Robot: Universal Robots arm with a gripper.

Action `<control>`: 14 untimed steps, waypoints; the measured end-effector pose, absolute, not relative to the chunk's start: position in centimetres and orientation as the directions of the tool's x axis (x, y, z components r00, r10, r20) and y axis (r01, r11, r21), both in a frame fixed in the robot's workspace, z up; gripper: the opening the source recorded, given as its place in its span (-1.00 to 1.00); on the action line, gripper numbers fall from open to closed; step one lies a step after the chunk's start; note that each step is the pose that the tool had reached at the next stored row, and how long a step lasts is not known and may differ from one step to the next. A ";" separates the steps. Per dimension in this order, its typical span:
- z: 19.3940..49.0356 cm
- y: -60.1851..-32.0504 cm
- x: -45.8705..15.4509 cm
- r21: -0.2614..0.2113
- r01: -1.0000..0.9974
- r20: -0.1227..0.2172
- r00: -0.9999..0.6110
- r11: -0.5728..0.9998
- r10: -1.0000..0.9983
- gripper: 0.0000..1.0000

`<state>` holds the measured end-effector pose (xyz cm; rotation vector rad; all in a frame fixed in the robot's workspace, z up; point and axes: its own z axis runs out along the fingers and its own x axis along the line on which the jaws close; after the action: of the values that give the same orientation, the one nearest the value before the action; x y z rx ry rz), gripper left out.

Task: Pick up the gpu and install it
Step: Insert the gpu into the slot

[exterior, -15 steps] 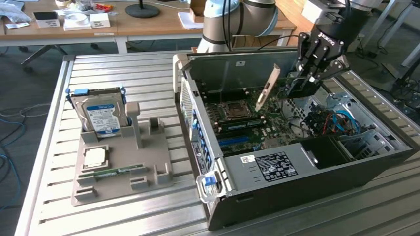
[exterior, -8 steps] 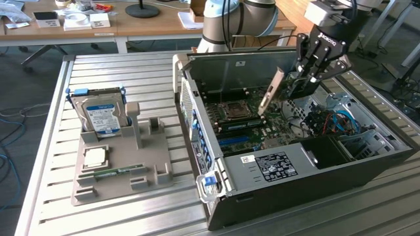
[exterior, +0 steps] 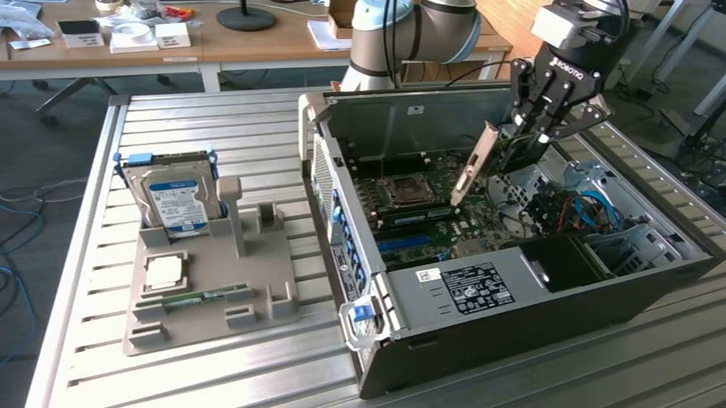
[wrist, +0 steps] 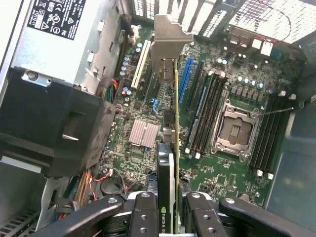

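My gripper (exterior: pixel 542 127) hangs over the open computer case (exterior: pixel 511 306) and is shut on the gpu (exterior: pixel 485 161). The gpu is a thin dark card held on edge, its long beige-silver bracket (exterior: pixel 467 174) pointing down toward the motherboard (exterior: pixel 420 221). In the wrist view the gpu (wrist: pixel 167 163) runs edge-on away from my gripper (wrist: pixel 170 219), with the black fingers (wrist: pixel 143 217) pressed on both of its sides. Its bracket (wrist: pixel 170 37) hovers above the board near a blue slot (wrist: pixel 185 79). The card sits above the board, not touching any slot.
A grey holder tray (exterior: pixel 204 323) at the exterior view's left carries a hard drive (exterior: pixel 176 204), a CPU (exterior: pixel 165 272) and a green RAM stick (exterior: pixel 204 297). Inside the case are the power supply (wrist: pixel 64 29), the CPU socket (wrist: pixel 234 131), a small heatsink (wrist: pixel 143 133) and cables (exterior: pixel 579 212).
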<state>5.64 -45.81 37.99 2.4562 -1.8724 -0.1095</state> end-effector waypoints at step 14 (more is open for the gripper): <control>37.5 -45.8 5.6 0.081 -0.989 -0.027 0.125 -0.127 -0.992 -0.47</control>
<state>5.65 -45.81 37.52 2.3234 -2.0470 -0.1142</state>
